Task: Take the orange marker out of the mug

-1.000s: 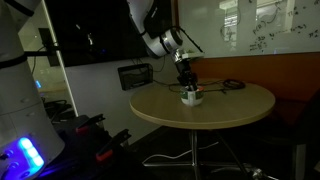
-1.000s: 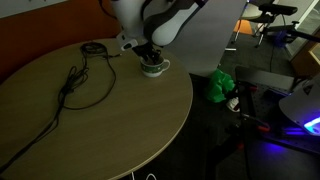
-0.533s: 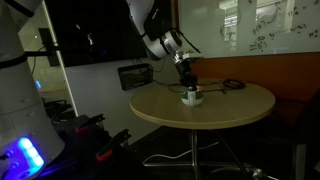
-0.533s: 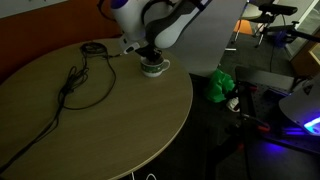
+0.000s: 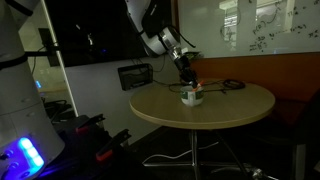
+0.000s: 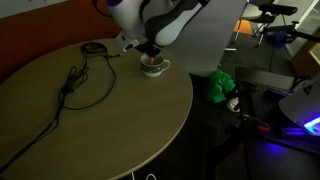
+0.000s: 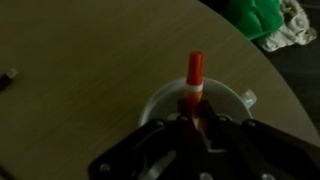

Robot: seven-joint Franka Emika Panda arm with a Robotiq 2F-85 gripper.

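Note:
The small white mug stands near the edge of the round wooden table; it also shows in both exterior views. The orange marker is held slanted over the mug's opening, its lower part between my fingers. My gripper is shut on the marker directly above the mug. In an exterior view the gripper hangs just above the mug, with a speck of orange below it. In an exterior view the gripper covers little of the mug.
A black cable lies looped across the table behind the mug. A green and white bundle lies on the floor past the table's edge, also in an exterior view. A dark box stands behind the table.
The gripper has risen a little above the mug, with the marker in it. The mug has stayed in place.

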